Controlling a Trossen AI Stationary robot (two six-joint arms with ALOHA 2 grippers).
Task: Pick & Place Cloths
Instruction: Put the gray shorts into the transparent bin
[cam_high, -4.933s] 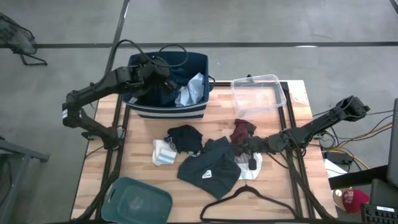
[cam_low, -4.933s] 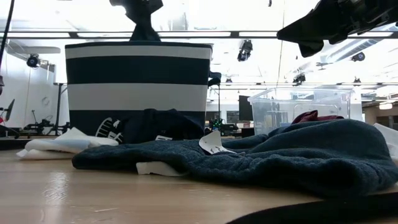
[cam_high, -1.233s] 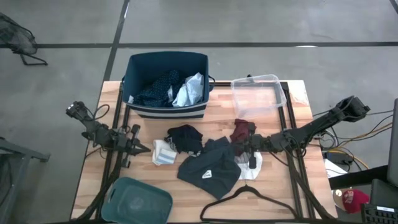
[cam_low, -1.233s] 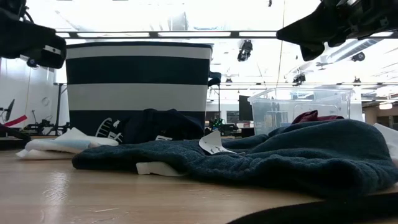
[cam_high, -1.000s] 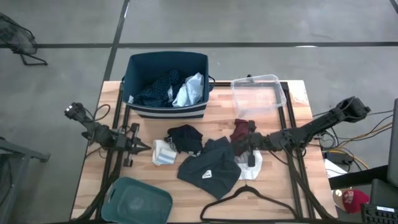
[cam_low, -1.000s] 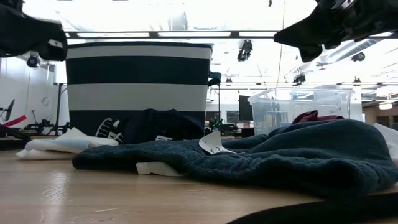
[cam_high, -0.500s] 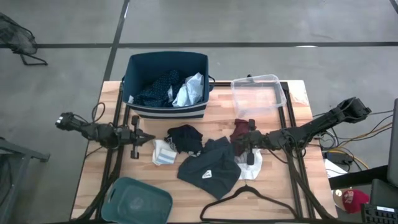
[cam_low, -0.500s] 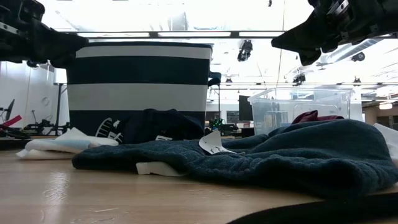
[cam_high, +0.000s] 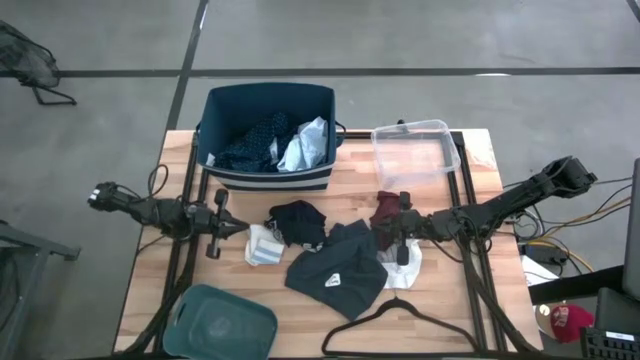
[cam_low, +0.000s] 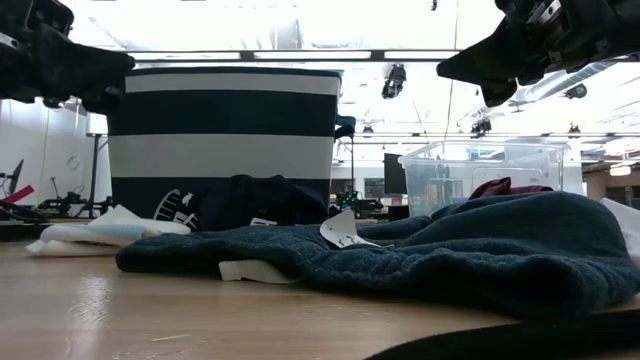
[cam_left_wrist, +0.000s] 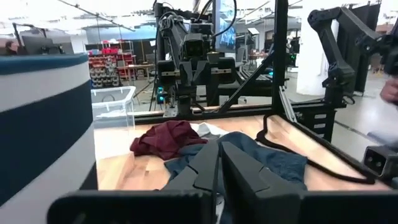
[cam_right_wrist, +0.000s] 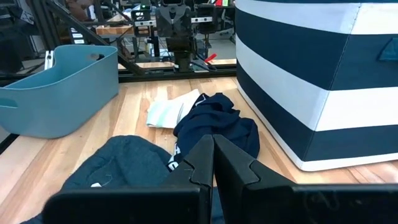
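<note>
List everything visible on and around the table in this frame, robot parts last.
Navy white-striped fabric bin: one, table's far left; holds a patterned navy cloth and a light blue-grey shirt.
Clear plastic tub: one, far right.
Teal plastic tub: one, near left corner.
Black wire hanger: one, near edge.
Loose cloths, mid-table: black piece, dark teal garment, maroon piece, white-grey socks.
Left end effector: shut, beside the socks.
Right end effector: shut, over the maroon piece.

The left hand (cam_high: 243, 228), earlier above the striped navy tub (cam_high: 268, 178) at the worktop's (cam_high: 340, 190) far edge, now hangs empty near the left edge, fingers nearly together, pointing at the white sock (cam_high: 262, 245). The right hand (cam_high: 384, 229) has edged inward slightly.
</note>
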